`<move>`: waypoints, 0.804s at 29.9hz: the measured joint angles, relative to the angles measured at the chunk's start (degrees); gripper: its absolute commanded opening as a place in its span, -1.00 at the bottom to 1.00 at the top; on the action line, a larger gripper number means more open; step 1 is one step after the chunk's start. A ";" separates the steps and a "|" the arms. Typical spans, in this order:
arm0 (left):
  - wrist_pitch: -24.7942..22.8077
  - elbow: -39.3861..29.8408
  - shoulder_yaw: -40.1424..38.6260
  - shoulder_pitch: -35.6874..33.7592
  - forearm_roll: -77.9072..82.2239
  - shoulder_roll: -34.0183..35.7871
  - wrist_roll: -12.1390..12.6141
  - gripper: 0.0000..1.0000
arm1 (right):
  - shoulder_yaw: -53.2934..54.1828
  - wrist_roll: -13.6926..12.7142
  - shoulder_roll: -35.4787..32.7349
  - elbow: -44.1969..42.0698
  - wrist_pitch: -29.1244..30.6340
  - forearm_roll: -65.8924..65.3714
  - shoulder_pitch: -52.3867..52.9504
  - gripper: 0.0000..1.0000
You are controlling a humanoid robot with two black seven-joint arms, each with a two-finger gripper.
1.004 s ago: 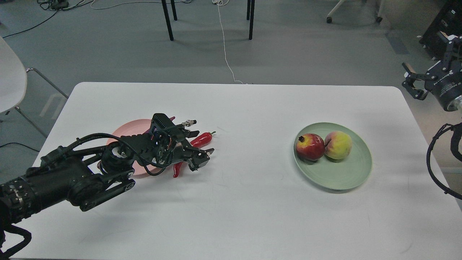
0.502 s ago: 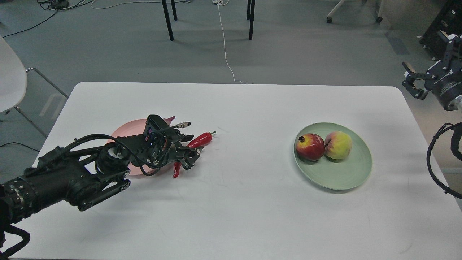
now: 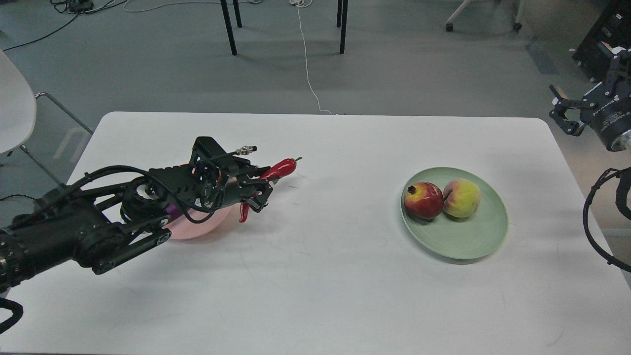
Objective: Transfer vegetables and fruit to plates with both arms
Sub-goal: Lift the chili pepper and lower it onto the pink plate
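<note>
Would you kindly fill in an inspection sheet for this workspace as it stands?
Surface: white table, faint scuffs.
Job's things: pomegranate and peach touching on green plate; red chili in left gripper, beside pink plate; purple eggplant mostly hidden by the arm.
Clutter: nothing seen.
Grippers: left shut on chili; right gripper off the table's right edge, wide open and empty.
Cables: white cable on floor; black loop at right.
Surroundings: black table legs, white chair.

Glossy red chili pepper (image 3: pixel 279 170), matte pale green plate (image 3: pixel 468 241), smooth white table (image 3: pixel 315 276).
</note>
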 measured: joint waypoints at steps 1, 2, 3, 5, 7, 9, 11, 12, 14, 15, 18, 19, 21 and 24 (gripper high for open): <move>-0.03 -1.35 -0.04 -0.02 0.00 1.78 -0.05 -0.69 | 0.00 0.00 -0.02 -0.06 0.00 0.00 0.00 0.98; -0.06 -2.62 -0.04 -0.02 0.00 3.71 -0.09 -0.68 | 0.00 0.00 -0.04 -0.10 0.00 0.00 0.00 0.98; -0.07 -3.63 0.07 0.09 0.00 5.45 -0.09 -0.67 | 0.00 0.00 -0.05 -0.12 0.00 0.00 0.00 0.98; -0.08 -4.81 0.43 0.64 0.08 8.01 -0.09 -0.66 | 0.00 0.00 -0.04 -0.15 0.00 0.00 0.00 0.98; -0.07 -5.20 0.65 1.53 0.30 9.57 -0.09 -0.65 | 0.00 0.00 0.11 -0.15 0.00 0.00 -0.05 0.98; 0.04 -5.05 0.76 2.55 0.55 10.31 -0.09 -0.64 | 0.00 0.00 0.35 -0.07 0.00 0.00 -0.09 0.98; 0.12 -4.71 1.00 3.20 1.10 10.51 -0.13 -0.60 | 0.00 0.00 0.50 -0.02 0.00 0.00 -0.09 0.98; 0.15 -4.63 1.20 3.41 1.66 10.51 -0.14 -0.59 | 0.00 0.00 0.54 0.01 0.00 0.00 -0.08 0.98; 0.17 -4.56 1.49 3.90 2.88 10.51 -0.15 -0.51 | 0.00 0.00 0.53 0.01 0.00 0.00 -0.02 0.98; 0.17 -4.55 1.57 4.18 3.48 10.50 -0.15 -0.47 | 0.00 0.00 0.48 0.01 0.00 0.00 0.01 0.98; 0.20 -4.53 1.63 4.72 4.41 10.24 -0.15 -0.17 | 0.00 0.00 0.19 0.01 0.00 0.00 0.04 0.98; 0.23 -4.53 1.64 4.86 4.52 10.15 -0.15 -0.13 | 0.00 0.00 0.15 -0.01 0.00 0.00 0.05 0.98; 0.25 -4.46 1.65 5.00 4.76 10.01 -0.15 -0.09 | 0.00 0.00 0.14 -0.04 0.00 0.00 0.06 0.98; 0.27 -4.10 1.71 5.05 5.22 9.92 -0.10 -0.07 | 0.00 0.00 0.13 -0.04 0.00 0.00 0.06 0.98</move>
